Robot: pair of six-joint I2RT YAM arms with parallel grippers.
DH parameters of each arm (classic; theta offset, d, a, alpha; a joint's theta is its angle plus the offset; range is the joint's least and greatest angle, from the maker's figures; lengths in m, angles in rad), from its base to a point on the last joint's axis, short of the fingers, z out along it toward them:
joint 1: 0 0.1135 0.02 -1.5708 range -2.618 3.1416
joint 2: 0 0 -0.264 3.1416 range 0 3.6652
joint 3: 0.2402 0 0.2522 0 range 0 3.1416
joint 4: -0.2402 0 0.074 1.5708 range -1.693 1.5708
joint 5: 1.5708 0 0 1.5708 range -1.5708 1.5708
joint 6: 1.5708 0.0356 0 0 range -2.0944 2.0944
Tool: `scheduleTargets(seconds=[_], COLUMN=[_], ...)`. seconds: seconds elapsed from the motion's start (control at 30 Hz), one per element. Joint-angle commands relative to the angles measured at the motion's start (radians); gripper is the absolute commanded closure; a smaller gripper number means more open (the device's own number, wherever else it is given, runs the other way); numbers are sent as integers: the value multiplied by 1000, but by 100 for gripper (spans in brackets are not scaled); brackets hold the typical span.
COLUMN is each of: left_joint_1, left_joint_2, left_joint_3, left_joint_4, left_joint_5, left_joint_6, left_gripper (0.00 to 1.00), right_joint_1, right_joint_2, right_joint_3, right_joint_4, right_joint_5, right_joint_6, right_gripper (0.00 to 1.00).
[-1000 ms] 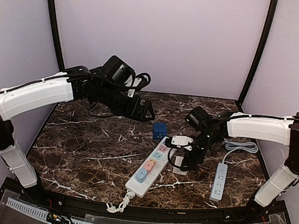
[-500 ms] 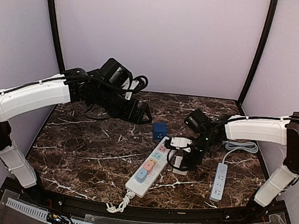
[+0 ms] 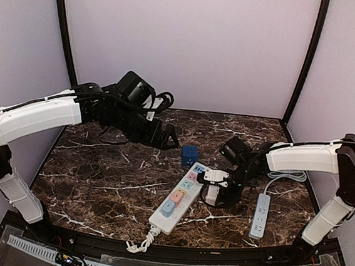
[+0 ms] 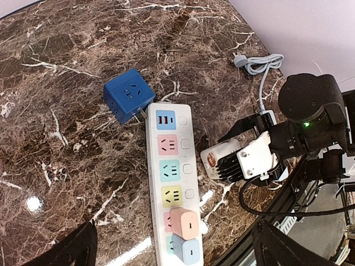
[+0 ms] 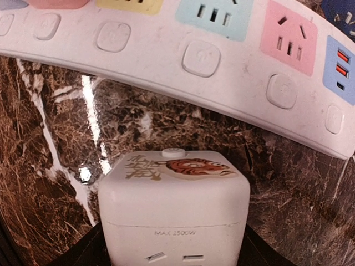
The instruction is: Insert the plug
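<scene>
Dark marble table [image 3: 98, 175]: right hand [image 3: 214, 194] straddles white cube plug [image 5: 173, 205] nr white pastel-socket pwr strip [image 3: 177, 199], can't tell if pinching; left hand [image 3: 172, 139] spread, well apart.

Marble table [image 3: 97, 182] carries power strip [image 3: 181, 196], blue cube [image 3: 190, 154], apparently white cube [image 5: 173, 205]
</scene>
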Motion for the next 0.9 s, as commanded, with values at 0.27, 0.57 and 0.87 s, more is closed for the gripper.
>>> scheduleTargets(seconds=[0.27, 0.57, 0.87], left_joint_1=[3, 3, 4], left_joint_2=[-51, -72, -129], left_joint_3=[-18, -10, -4], left_joint_4=[9, -8, -24], left_joint_5=[2, -3, -13], left_joint_6=[0, 36, 99], left_gripper=[2, 2, 2], right_joint_1=[-7, -12, -37], right_joint_2=[-39, -152, -276], right_joint_3=[-32, -36, 11], right_joint_4=[85, 71, 36], right_joint_5=[-28, -96, -239], right_joint_6=[-8, 15, 119], right_gripper=[57, 93, 100])
